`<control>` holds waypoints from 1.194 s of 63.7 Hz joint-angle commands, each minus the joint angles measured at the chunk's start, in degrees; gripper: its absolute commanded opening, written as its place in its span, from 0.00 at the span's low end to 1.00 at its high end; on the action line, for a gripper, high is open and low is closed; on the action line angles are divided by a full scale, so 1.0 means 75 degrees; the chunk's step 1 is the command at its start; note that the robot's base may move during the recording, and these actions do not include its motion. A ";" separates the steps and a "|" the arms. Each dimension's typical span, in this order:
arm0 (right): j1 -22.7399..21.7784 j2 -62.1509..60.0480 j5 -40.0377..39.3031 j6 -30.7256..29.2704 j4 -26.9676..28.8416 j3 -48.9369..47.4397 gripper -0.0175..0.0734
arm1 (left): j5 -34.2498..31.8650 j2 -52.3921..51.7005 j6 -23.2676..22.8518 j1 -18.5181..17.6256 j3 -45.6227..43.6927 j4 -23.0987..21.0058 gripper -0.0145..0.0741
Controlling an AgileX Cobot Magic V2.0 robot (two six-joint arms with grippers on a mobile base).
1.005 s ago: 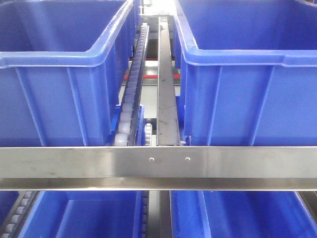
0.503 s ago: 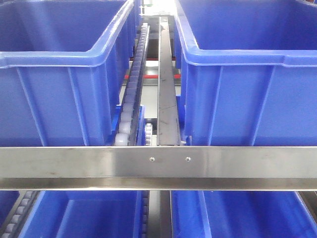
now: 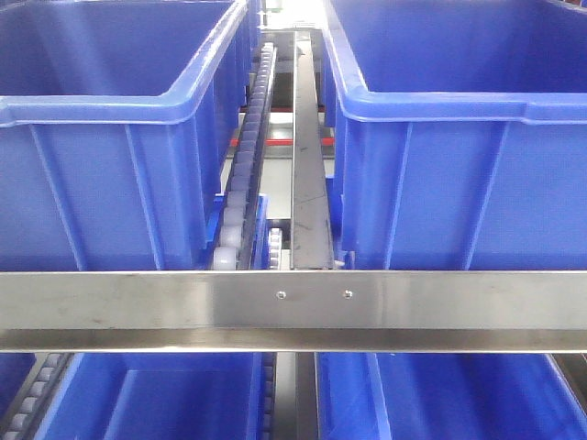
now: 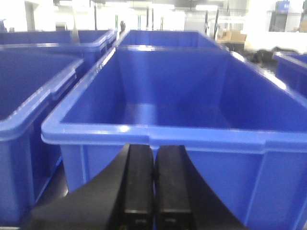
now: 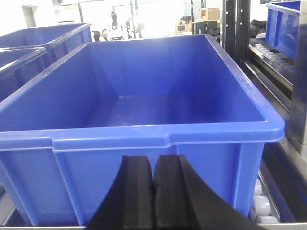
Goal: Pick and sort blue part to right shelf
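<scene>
Only my left arm has shifted; my left gripper (image 4: 153, 191) and right gripper (image 5: 154, 196) stay closed, empty. Unseen, the blue part looks light, rigid; I'd pinch its ribbed faces.

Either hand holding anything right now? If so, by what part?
Nothing held. Left hand and right hand are both shut with fingers pressed together, each facing an empty blue bin.

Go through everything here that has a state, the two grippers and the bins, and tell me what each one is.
Left gripper: shut, nothing between its fingers.
Right gripper: shut, nothing between its fingers.
Bin ahead of left gripper: open-topped, upright, nothing visible inside.
Bin ahead of right gripper: open-topped, upright, nothing visible inside.
Steel crossbar: level, across the bins' fronts.
Blue part: not in any view.
</scene>
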 commanded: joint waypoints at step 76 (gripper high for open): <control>-0.0031 -0.0165 -0.0650 -0.0023 0.0009 -0.0154 0.25 | 0.0003 -0.0188 -0.0102 -0.0004 0.0177 -0.0024 0.31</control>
